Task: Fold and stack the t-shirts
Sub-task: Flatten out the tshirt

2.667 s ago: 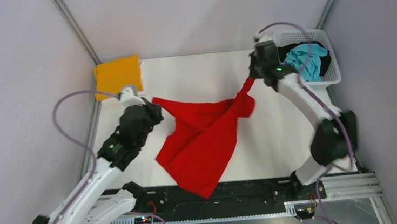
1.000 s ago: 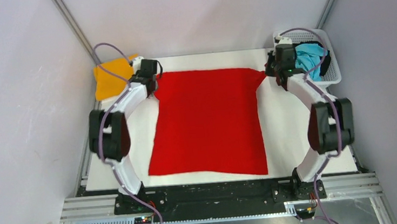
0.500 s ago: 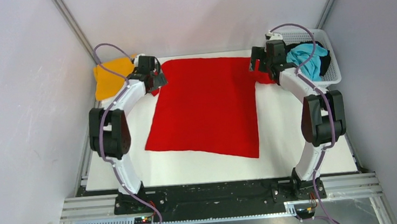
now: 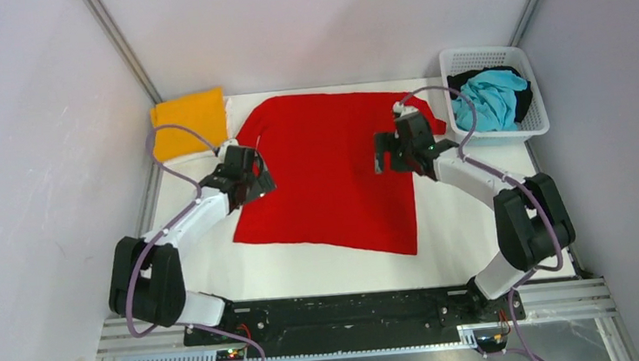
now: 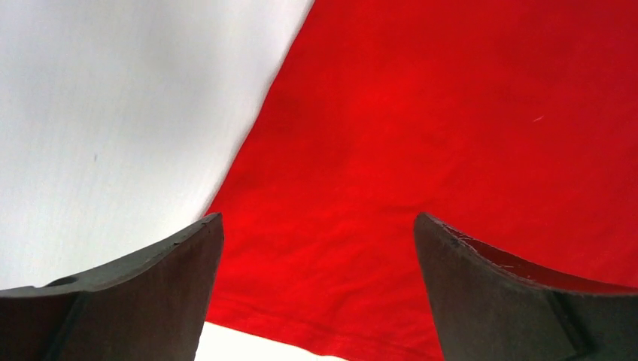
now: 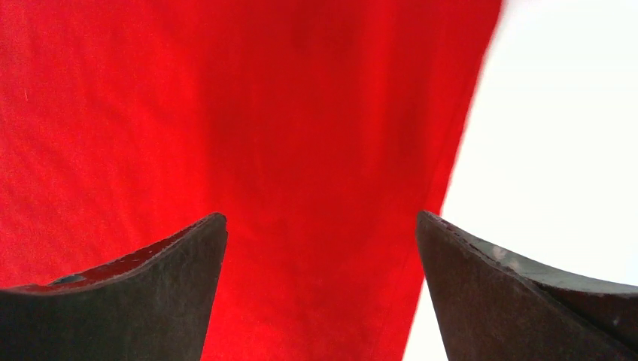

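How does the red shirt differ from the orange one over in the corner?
The red shirt lies spread open in the middle of the table, sleeves out; the orange shirt is folded into a compact rectangle at the far left corner. The red shirt covers far more surface than the orange shirt. Both are plain single-coloured cloth lying flat, and neither is being gripped.

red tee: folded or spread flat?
Spread flat, unfolded: the red t-shirt lies open on the table, both sleeves out at the far end. The left hand and right hand hover open over its sides.
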